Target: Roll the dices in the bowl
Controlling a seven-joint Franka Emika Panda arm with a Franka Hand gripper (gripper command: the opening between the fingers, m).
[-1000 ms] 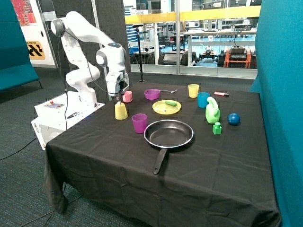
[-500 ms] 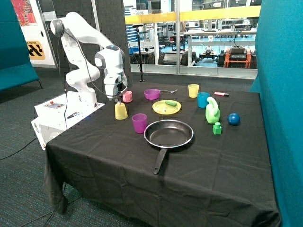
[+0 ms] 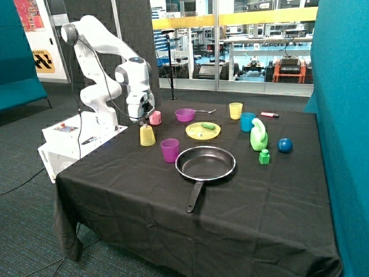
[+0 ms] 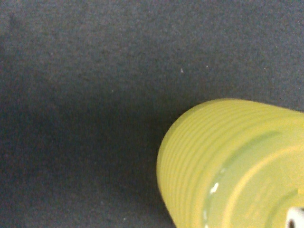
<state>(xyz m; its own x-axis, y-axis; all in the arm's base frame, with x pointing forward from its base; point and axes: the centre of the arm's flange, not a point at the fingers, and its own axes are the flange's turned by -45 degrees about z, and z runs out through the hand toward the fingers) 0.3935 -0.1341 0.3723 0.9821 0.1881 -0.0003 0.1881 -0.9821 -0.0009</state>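
Observation:
The purple bowl (image 3: 185,115) stands at the back of the black table, a spoon (image 3: 205,111) beside it. No dice can be made out in it. My gripper (image 3: 143,119) hangs just above an upturned ribbed yellow cup (image 3: 147,135), next to a pink cup (image 3: 155,118), well short of the bowl. The wrist view is filled by the black cloth and the yellow cup (image 4: 232,166). A small white thing (image 4: 295,216) shows on the cup at the frame's edge; I cannot tell what it is.
A purple cup (image 3: 169,150) and a black frying pan (image 3: 205,163) stand in front. A yellow plate (image 3: 202,131), a yellow cup (image 3: 235,110), a blue cup (image 3: 247,122), a green bottle (image 3: 258,135), a green block (image 3: 264,156) and a blue ball (image 3: 285,145) stand to the side.
The wrist has shifted slightly down and away from the pink cup over the yellow cup, then held still. Nothing on the table has moved.

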